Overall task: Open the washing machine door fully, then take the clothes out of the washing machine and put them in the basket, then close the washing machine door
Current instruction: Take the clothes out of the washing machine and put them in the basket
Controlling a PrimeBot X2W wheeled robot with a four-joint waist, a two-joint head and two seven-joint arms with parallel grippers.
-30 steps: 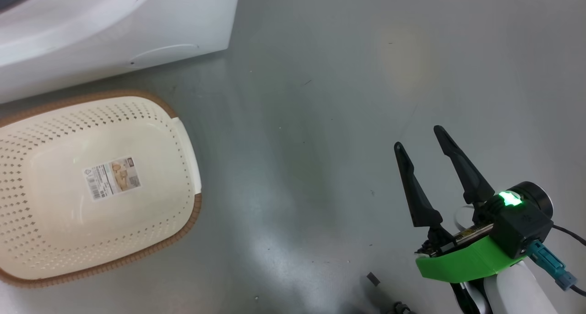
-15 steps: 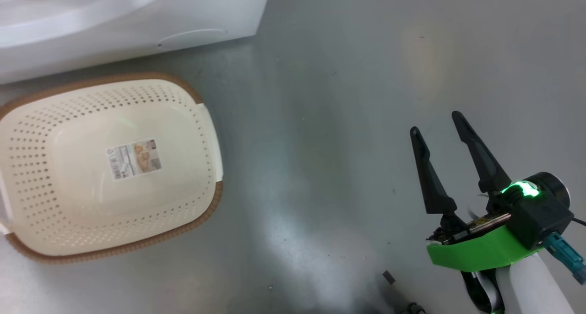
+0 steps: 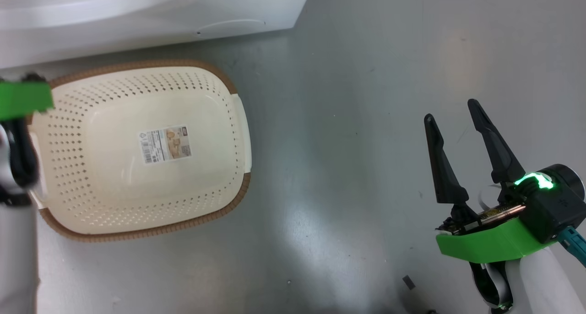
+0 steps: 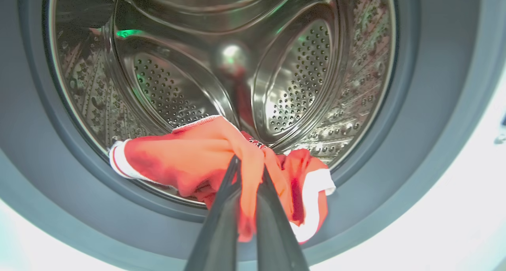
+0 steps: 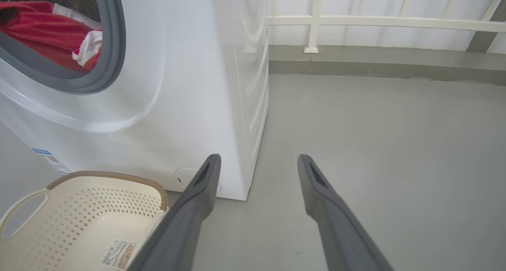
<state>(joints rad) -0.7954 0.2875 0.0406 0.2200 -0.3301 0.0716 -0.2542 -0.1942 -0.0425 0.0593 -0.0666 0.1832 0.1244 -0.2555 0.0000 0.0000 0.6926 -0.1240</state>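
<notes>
- My left fingers (image 4: 235, 166) are pressed together on a fold of the red clothes (image 4: 185, 156), pinching them at the mouth of the drum (image 4: 296, 85). The hold is on a thin bunch of cloth, so I judge it could slide out if I pull fast.
- The rest of the clothes lie across the grey gasket (image 4: 415, 105), partly in the drum and partly hanging out. The trailing end with the white trim could drag or catch on that rubber lip and tug the fold from my grip.
- If the cloth slips free partway, it would land on the floor (image 3: 343, 121) and not in the basket (image 3: 137, 64).
- The basket looks light. My left arm hangs over its left edge in the head view, so a careless swing could knock it away from the washing machine (image 5: 189, 85).
- I cannot tell whether the red bundle is one garment or several, so something may stay behind in the drum.
- My right fingers (image 3: 434, 138) are spread wide, hold nothing, and hover over bare floor well apart from the basket.
- The basket stands on the floor just in front of the washing machine, below its opening. It holds no clothes, and a paper label (image 3: 165, 144) is on its bottom.
- The drum holds the inner part of the red clothes.
</notes>
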